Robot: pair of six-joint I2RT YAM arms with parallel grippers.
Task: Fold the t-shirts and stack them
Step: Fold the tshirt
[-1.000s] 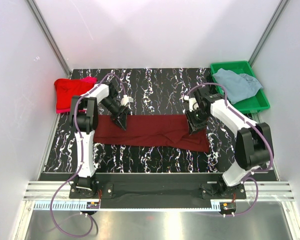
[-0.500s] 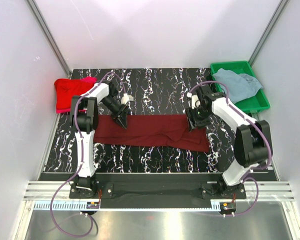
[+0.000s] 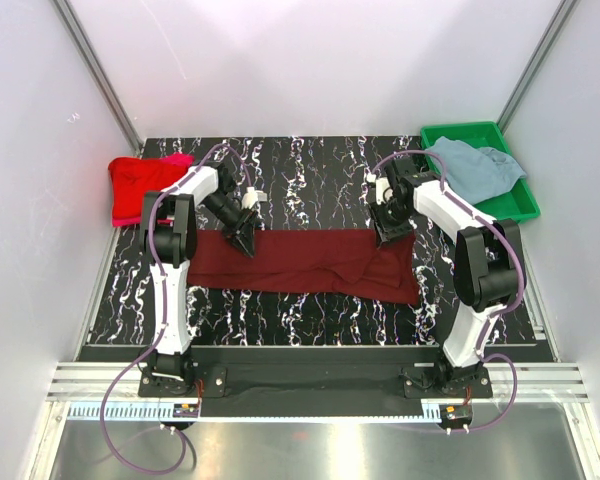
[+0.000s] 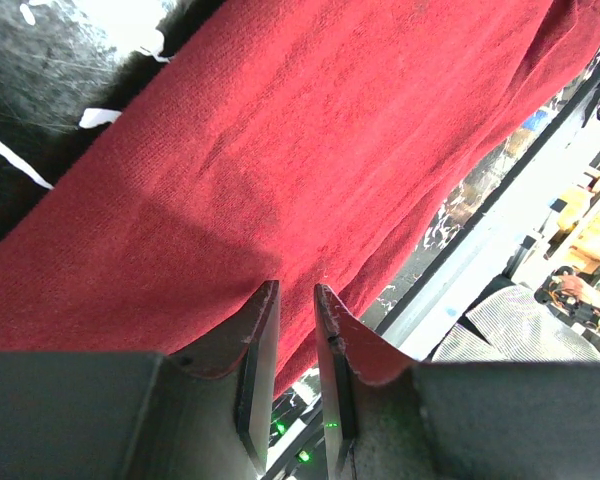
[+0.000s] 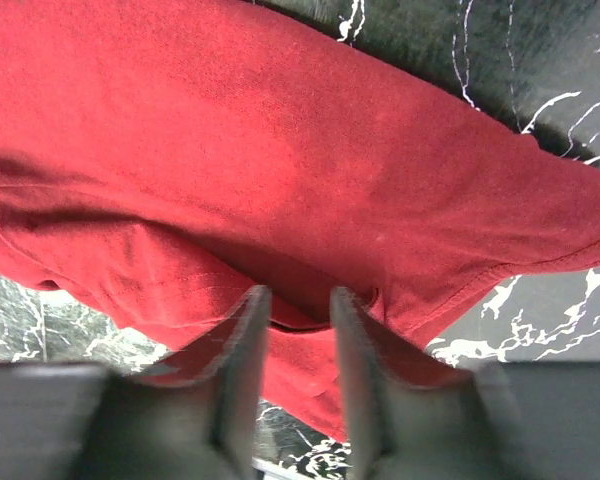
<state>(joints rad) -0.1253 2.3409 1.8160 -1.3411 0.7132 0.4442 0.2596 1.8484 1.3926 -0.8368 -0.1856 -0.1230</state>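
The dark maroon t-shirt (image 3: 300, 262) lies folded into a long strip across the middle of the table; it fills the left wrist view (image 4: 280, 130) and the right wrist view (image 5: 280, 150). My left gripper (image 3: 245, 245) (image 4: 295, 290) hovers at the strip's far edge near its left end, jaws a narrow gap apart with nothing between them. My right gripper (image 3: 388, 236) (image 5: 298, 292) hangs open over the far right corner, just above a hem fold. The bright red t-shirt (image 3: 140, 185) lies folded at the far left on the pink one (image 3: 177, 160). The grey-blue t-shirt (image 3: 475, 170) is crumpled.
The grey-blue shirt fills a green plastic tray (image 3: 515, 207) at the far right corner. White walls close in the black marbled table (image 3: 310, 170) on three sides. The arm bases stand on a rail at the near edge.
My right gripper has pulled back from the shirt's right end toward the far edge, its jaws widening then narrowing. The left gripper and the shirts have stayed put.
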